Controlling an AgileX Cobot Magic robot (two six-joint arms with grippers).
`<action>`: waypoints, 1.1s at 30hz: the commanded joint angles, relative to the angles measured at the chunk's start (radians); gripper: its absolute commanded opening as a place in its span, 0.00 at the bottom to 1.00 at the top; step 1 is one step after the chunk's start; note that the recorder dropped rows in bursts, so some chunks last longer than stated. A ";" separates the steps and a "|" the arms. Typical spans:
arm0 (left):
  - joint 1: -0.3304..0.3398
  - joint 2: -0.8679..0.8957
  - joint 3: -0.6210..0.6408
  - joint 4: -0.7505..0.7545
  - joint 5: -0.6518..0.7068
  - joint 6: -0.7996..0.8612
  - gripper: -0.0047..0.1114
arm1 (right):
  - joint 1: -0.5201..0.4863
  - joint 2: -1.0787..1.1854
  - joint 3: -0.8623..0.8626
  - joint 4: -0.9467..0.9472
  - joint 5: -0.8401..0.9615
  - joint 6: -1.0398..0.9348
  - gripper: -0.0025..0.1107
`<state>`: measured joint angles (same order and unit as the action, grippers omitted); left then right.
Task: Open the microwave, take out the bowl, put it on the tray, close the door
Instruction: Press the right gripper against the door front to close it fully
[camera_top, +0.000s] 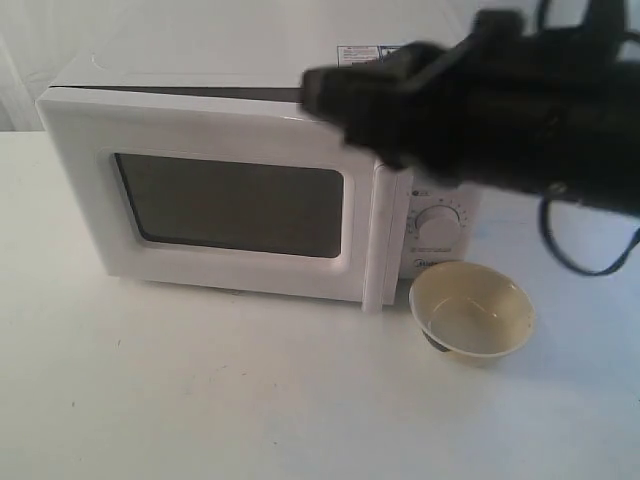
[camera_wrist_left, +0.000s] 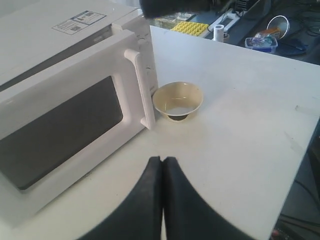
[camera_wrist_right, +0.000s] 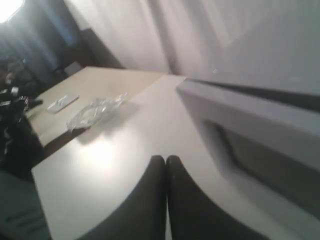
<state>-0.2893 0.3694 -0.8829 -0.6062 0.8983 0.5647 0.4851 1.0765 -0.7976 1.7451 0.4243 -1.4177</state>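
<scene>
The white microwave (camera_top: 200, 65) stands at the back of the table. Its door (camera_top: 230, 130), with the dark window and the bar handle (camera_top: 378, 240), stands slightly ajar, and a dark gap shows along its top. The cream-yellow bowl (camera_top: 472, 312) sits on the table in front of the knob (camera_top: 437, 222), empty and upright. No tray shows in any view. My right gripper (camera_wrist_right: 165, 159) is shut on nothing; its blurred black arm (camera_top: 480, 100) hangs over the oven's upper right. My left gripper (camera_wrist_left: 163, 160) is shut and empty, in front of the door (camera_wrist_left: 65, 85), well short of the bowl (camera_wrist_left: 177, 100).
Beyond the table's far edge lie a yellow block (camera_wrist_left: 190, 27), a white cup (camera_wrist_left: 218, 32) and a plastic box (camera_wrist_left: 262, 42). A crumpled clear bag (camera_wrist_right: 95, 112) lies on another table to the side. A black cable (camera_top: 585, 260) loops under the right arm.
</scene>
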 joint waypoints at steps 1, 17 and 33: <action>-0.003 -0.013 0.004 -0.003 0.015 -0.008 0.04 | 0.240 0.075 -0.008 -0.001 -0.195 -0.099 0.02; -0.003 -0.013 0.004 0.037 0.027 -0.008 0.04 | 0.521 0.460 0.078 -0.769 -1.406 0.725 0.02; -0.003 -0.013 0.015 0.037 0.038 -0.010 0.04 | 0.494 0.658 0.082 -0.834 -1.645 0.939 0.02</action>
<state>-0.2893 0.3694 -0.8703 -0.5565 0.9319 0.5647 1.0034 1.7191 -0.7118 0.9306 -1.2061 -0.5034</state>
